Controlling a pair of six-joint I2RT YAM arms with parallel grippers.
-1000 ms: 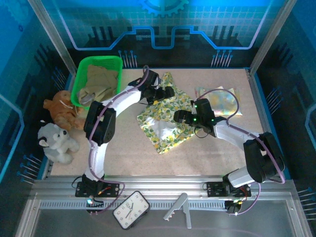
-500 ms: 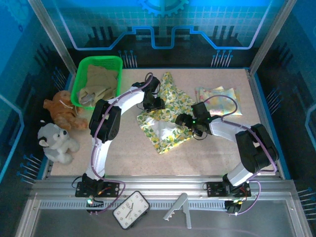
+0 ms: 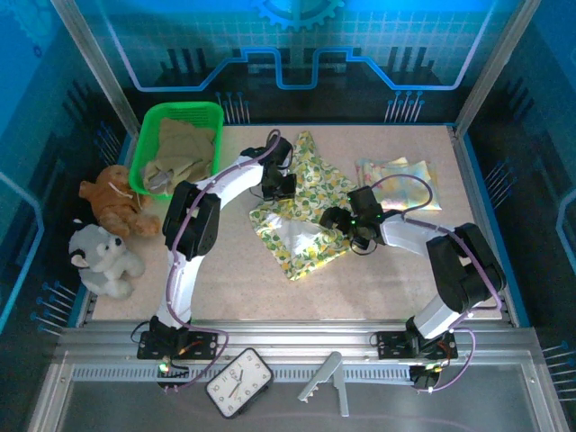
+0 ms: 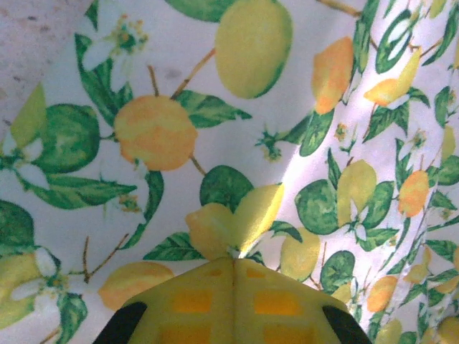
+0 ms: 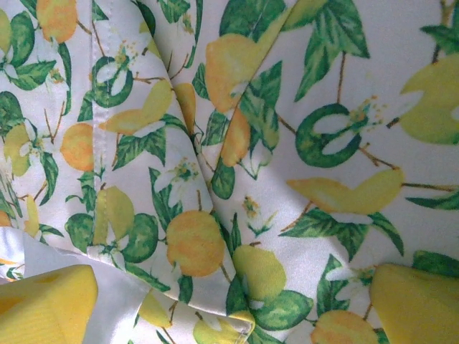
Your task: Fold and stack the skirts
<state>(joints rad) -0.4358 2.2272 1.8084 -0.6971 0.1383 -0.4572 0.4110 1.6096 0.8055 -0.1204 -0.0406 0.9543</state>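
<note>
Table [image 3: 225, 270]: 2 skirts [image 3: 297, 229] [image 3: 400, 184], 1 green basket [image 3: 142, 153].

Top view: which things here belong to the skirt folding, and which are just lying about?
Job: lemon-print skirt, pastel skirt, olive skirt in the green basket.
Lying about: the green basket itself, brown plush toy, white plush toy, clock.

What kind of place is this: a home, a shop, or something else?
Most likely a robot test cell in a lab. Aluminium frame posts and blue panels enclose the table, two arms are bolted to a rail, and props like the green basket and plush toys look staged.
</note>
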